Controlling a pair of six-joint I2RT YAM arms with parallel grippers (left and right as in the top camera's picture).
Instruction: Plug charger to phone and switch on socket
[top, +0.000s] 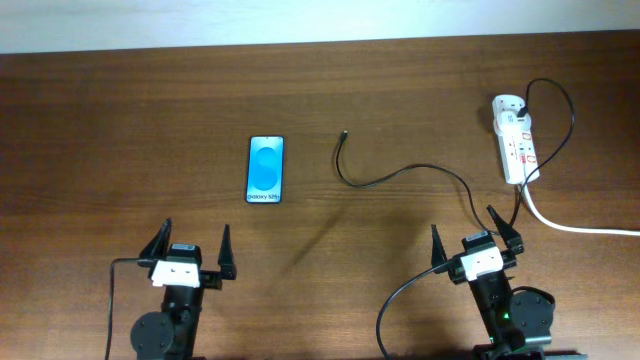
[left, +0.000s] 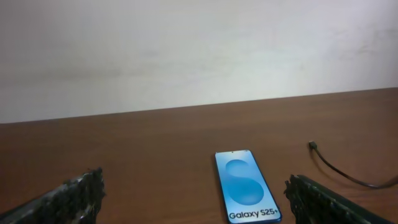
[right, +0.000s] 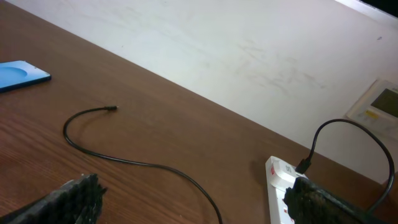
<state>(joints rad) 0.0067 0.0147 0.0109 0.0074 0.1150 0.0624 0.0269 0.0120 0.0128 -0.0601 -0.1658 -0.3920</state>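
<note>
L gripper (top: 195, 240) + R gripper (top: 472, 238) wide open, empty, bottom of frame. Phone (top: 265, 169) left of centre. Charger (top: 385, 178) centre: thin, light, floppy; prob. best pinched right behind tip (top: 345, 132). Socket (top: 515, 150) upper right.

The left claw (top: 193, 243) and the right claw (top: 474, 243) both point straight ahead, jaws spread wide apart, each one empty.
</note>
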